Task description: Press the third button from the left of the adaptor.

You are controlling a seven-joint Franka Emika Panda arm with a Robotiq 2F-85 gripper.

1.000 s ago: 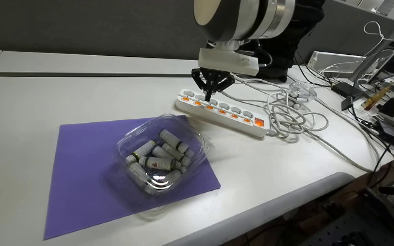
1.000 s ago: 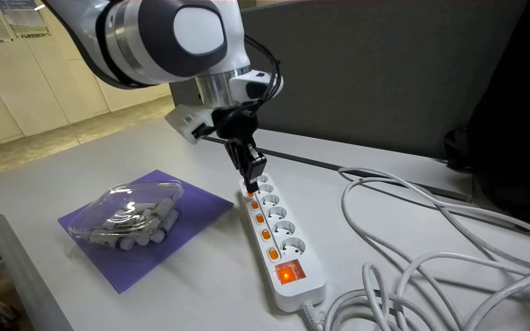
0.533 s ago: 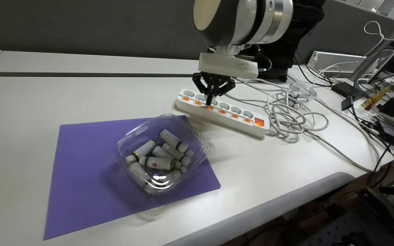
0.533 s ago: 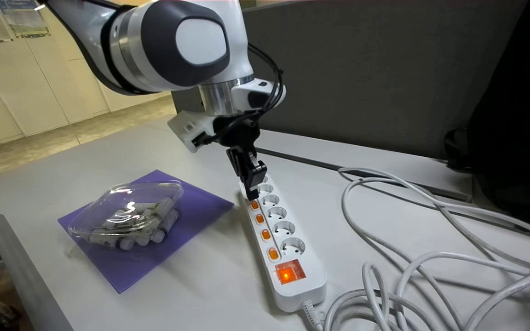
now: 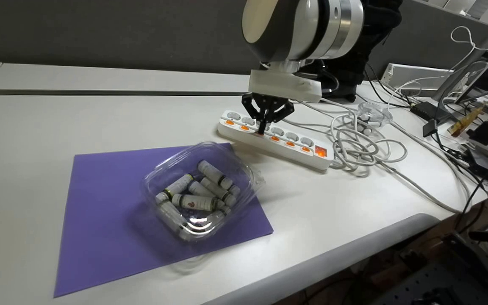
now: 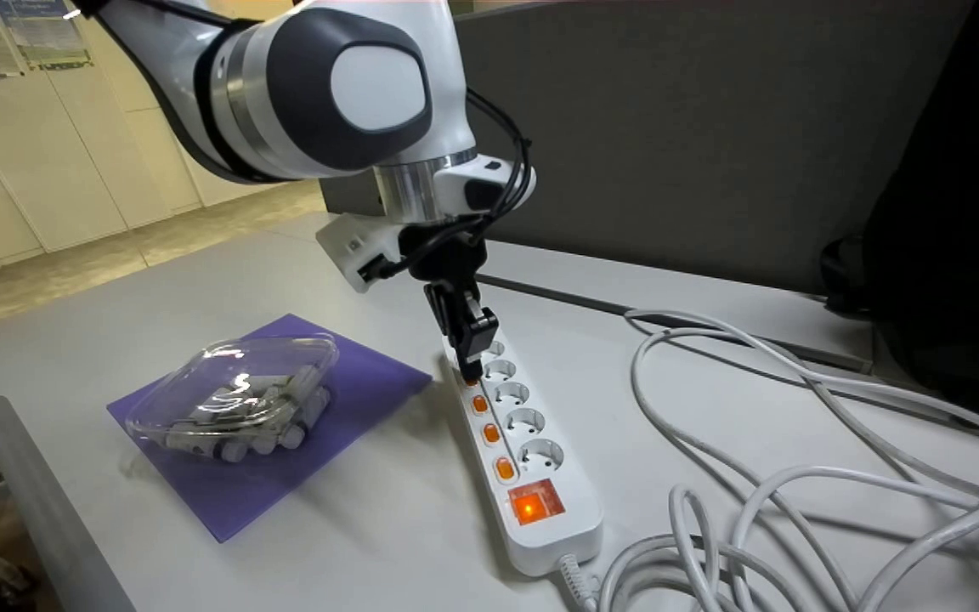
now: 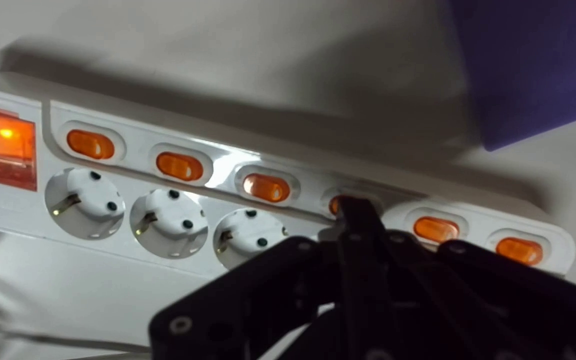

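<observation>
My fingers (image 7: pixel 360 216), closed on nothing, appear to touch the third button from the left (image 7: pixel 336 205) of the adaptor (image 5: pixel 270 146), aim achieved, the press itself unconfirmed.

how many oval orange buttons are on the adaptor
6. In the wrist view, along the adaptor: three buttons left of the gripper's tip, one button partly covered by it, two buttons to its right.

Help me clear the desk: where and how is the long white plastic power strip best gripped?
I'd grip the long white plastic power strip mid-length, probably from above, squeezing across its long sides: it lies flat, narrow and straight. Avoid the end where the pale round cord leaves. The shut black claw, at an oval orange button, would first need to rise and open.
</observation>
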